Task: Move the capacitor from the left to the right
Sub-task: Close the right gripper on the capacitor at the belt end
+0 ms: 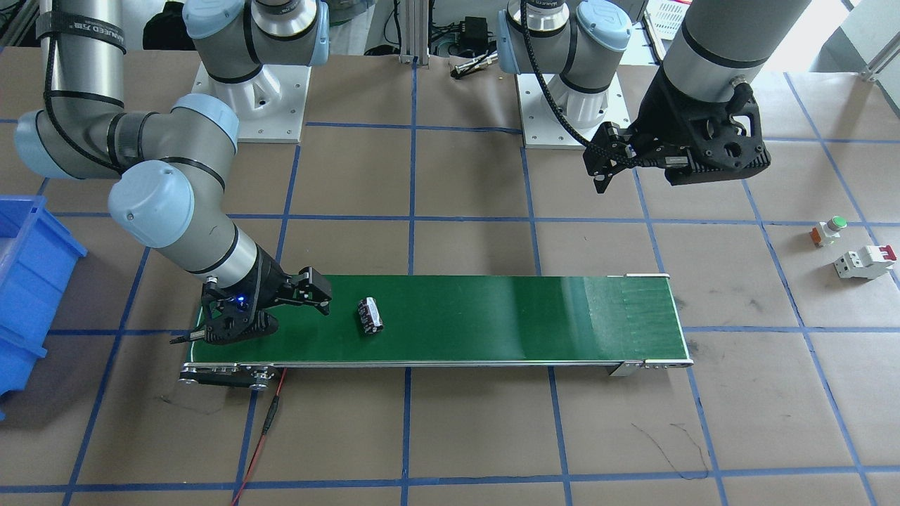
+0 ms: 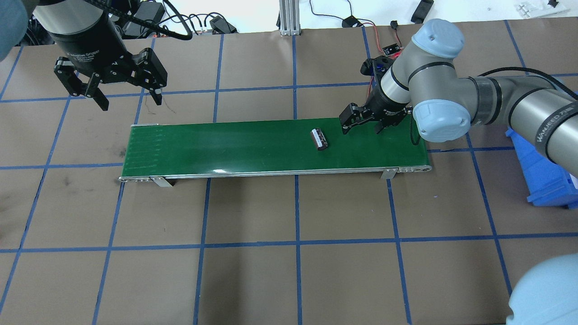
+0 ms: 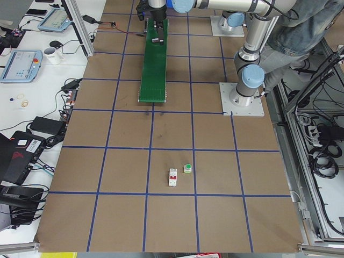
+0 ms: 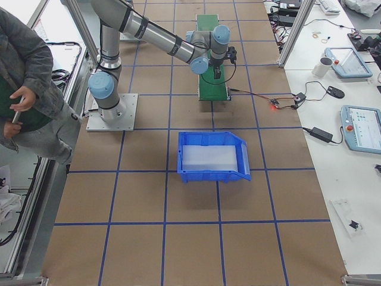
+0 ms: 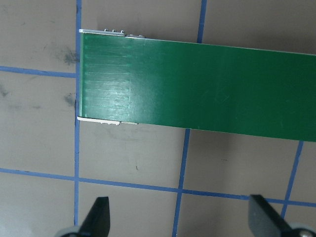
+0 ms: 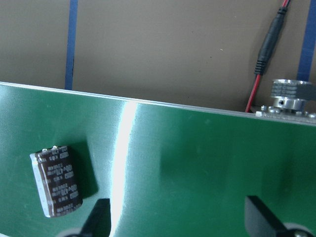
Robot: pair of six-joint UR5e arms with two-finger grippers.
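The capacitor (image 2: 319, 138), a stubby dark cylinder with pale markings, lies on its side on the green conveyor belt (image 2: 226, 144), toward the robot's right end. It also shows in the front view (image 1: 370, 315) and the right wrist view (image 6: 57, 180). My right gripper (image 2: 361, 130) is open and empty, low over the belt's right end, with the capacitor just outside its fingers (image 6: 98, 217). My left gripper (image 2: 128, 97) is open and empty, raised above the table behind the belt's left end (image 5: 98, 74).
A blue bin (image 2: 546, 180) stands on the table past the belt's right end. A green-capped button (image 1: 830, 230) and a white block with a red lever (image 1: 865, 262) lie far off at the robot's left. A red wire (image 1: 267, 422) runs from the belt's right end. A person (image 4: 30, 89) stands beside the table.
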